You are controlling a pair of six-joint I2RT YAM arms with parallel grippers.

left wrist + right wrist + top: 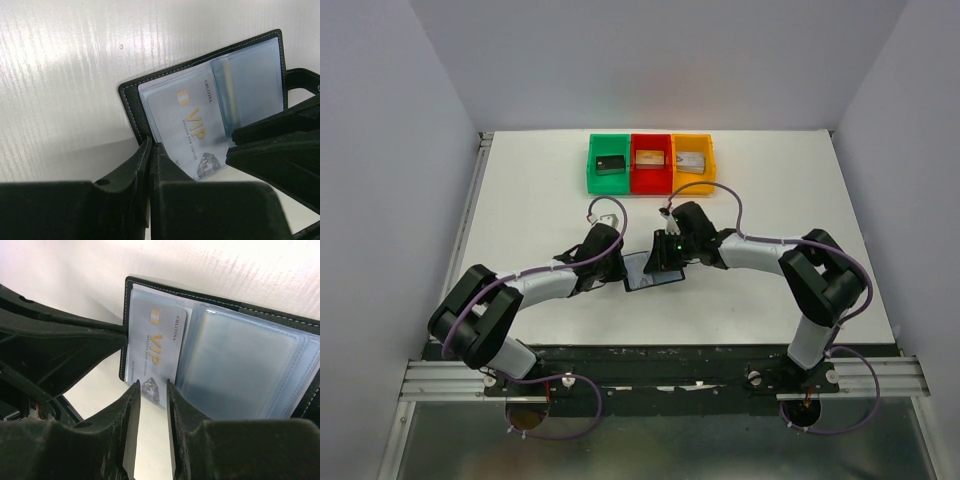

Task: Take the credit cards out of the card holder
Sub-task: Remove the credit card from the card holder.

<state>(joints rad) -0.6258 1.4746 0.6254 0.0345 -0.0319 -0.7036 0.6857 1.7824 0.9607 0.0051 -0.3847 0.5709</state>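
The card holder (642, 277) lies open on the white table, black with blue-grey clear sleeves. A pale silver-grey credit card (190, 125) marked VIP sticks partway out of a sleeve. My left gripper (151, 146) is shut on the card holder's black edge (131, 100) at its left side (620, 270). My right gripper (152, 386) is over the card holder (260, 315), jaws a narrow gap apart, with the protruding end of the card (155, 350) at its fingertips. In the top view the right gripper (665, 262) hangs over the holder. The other cards are hidden.
Green (592, 168), red (651, 184) and yellow (709, 165) bins stand in a row at the back of the table (520, 200), each holding a small block. The two arms meet close together over the card holder.
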